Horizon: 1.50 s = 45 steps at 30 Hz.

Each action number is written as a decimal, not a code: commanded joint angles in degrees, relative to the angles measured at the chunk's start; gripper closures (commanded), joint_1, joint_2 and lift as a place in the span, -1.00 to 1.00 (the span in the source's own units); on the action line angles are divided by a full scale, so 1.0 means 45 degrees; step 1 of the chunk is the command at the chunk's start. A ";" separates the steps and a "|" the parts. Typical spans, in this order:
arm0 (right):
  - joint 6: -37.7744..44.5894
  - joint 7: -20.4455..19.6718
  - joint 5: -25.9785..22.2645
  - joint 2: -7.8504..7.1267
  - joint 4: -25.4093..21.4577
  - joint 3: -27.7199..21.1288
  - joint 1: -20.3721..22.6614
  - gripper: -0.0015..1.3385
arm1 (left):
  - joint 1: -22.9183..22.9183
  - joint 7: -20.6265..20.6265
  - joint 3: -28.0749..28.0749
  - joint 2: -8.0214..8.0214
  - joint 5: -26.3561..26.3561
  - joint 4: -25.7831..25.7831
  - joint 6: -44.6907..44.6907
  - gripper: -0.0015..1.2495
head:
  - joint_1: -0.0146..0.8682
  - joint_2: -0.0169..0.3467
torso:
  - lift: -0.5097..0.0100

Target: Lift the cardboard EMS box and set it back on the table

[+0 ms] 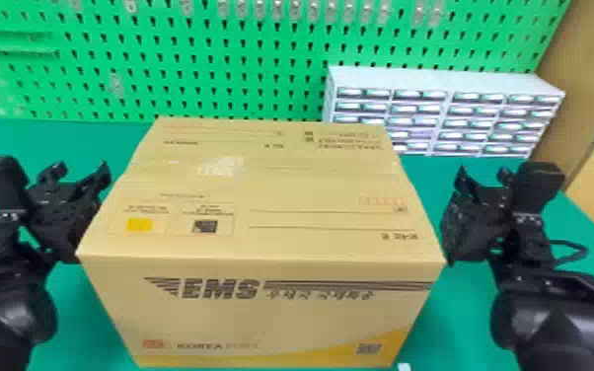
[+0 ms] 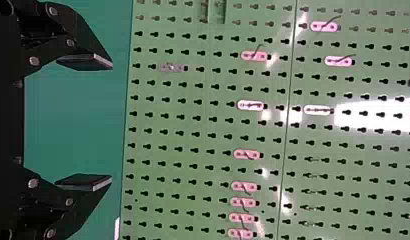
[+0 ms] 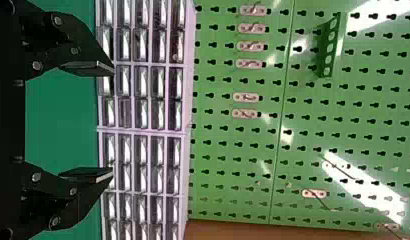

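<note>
From the head view, the cardboard EMS box sits big and square between the two arms, over the green table, its top closed and its lettered front turned toward the robot. The left gripper is by the box's left side and the right gripper by its right; I can't tell from here whether either one touches the cardboard, nor whether the box's underside is resting on the table. A strip of shiny tape crosses the top, and there's a yellow square near the front. Behind stand a green pegboard and, toward the right, a pale drawer cabinet.

The left wrist view gives a clear look at the left gripper: its two flat fingers are wide apart, nothing between them. Beyond are rows of holes and small pink hook plates.

In the right wrist view, the right gripper is spread just as wide — empty too — with the cabinet's clear-fronted drawers beyond the fingertips. This angle adds a green holder with round holes, fixed to the pegboard.
</note>
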 commanded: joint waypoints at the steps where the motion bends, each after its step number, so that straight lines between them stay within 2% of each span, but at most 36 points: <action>1: 0.0000 0.0014 0.0006 -0.0018 0.0000 -0.0009 -0.0014 -0.19 | -0.0001 0.0000 0.0014 0.0000 0.0000 0.0000 0.0000 -0.29 | 0.57 -1.00 | 0.58; 45: 0.0020 0.0014 0.0006 -0.0077 0.0000 0.0011 -0.0034 -0.19 | -0.0040 0.0000 0.0093 0.0000 -0.0019 -0.0039 -0.0078 -0.29 | 0.57 -1.00 | 0.58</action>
